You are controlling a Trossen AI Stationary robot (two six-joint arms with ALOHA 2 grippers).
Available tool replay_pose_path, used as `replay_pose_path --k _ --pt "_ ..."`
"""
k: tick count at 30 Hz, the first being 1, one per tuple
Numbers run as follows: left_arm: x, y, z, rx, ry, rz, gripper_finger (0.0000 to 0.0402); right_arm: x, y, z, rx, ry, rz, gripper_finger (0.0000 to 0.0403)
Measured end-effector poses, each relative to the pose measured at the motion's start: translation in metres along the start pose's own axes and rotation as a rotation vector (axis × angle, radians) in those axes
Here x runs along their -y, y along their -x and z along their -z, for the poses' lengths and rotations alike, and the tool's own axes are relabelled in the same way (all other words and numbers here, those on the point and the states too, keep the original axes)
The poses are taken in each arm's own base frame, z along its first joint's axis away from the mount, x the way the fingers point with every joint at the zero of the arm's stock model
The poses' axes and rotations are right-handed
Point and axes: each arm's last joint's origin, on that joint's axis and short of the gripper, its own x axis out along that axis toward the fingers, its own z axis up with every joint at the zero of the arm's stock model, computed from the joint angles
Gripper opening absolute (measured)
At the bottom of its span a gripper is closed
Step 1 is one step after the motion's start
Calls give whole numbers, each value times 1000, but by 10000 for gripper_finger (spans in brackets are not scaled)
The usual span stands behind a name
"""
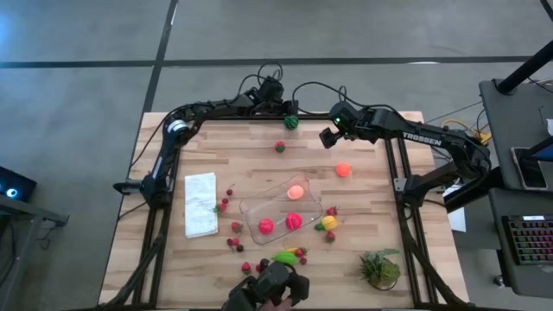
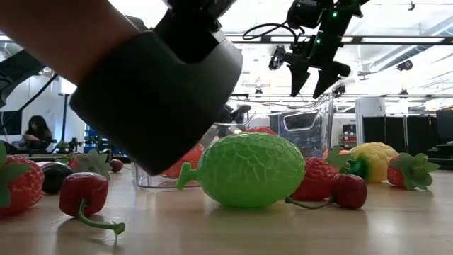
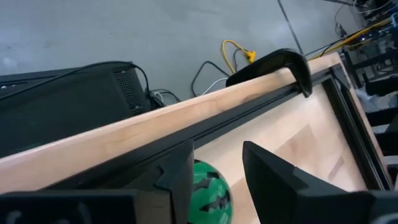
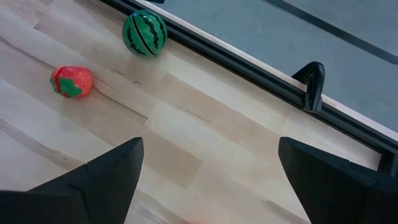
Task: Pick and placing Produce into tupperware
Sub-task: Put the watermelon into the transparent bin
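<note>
Left gripper out at the far edge of the table, jaws drawn in to a narrow gap, nothing clamped as far as can be seen. Striped melon showing right in that gap from the left wrist view, just below the fingertips, tucked against the black edge rail. From the right wrist view, melon sitting bare on the wood with no finger at either flank, so hovering over it, not gripping.

Round fruit, no long axis to line up with; only a straight drop onto it needed, judging by this. Rail close behind it, so the far finger likely to be tight for room.

Right gripper spread wide and empty, near the same far edge, looking across at the melon and a strawberry. Close by, but the left plainly nearer.

Tupperware mid-table, well toward the near side from the melon, already holding a few red and orange pieces. More produce scattered round it, an orange ball lying apart.
</note>
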Motion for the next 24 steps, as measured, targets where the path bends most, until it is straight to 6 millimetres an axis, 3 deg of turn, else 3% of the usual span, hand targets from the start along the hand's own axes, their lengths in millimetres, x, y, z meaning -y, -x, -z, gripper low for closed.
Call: replay_pose_path --k 14,19,24 --pt "-8 -14 11 -99 17 57 123 0 0 0 -1 0 0 365" --pt "-4 -12 15 -198 29 105 123 0 0 0 -1 0 0 365" --pt "-12 -11 33 -375 66 82 123 0 0 0 -1 0 0 365"
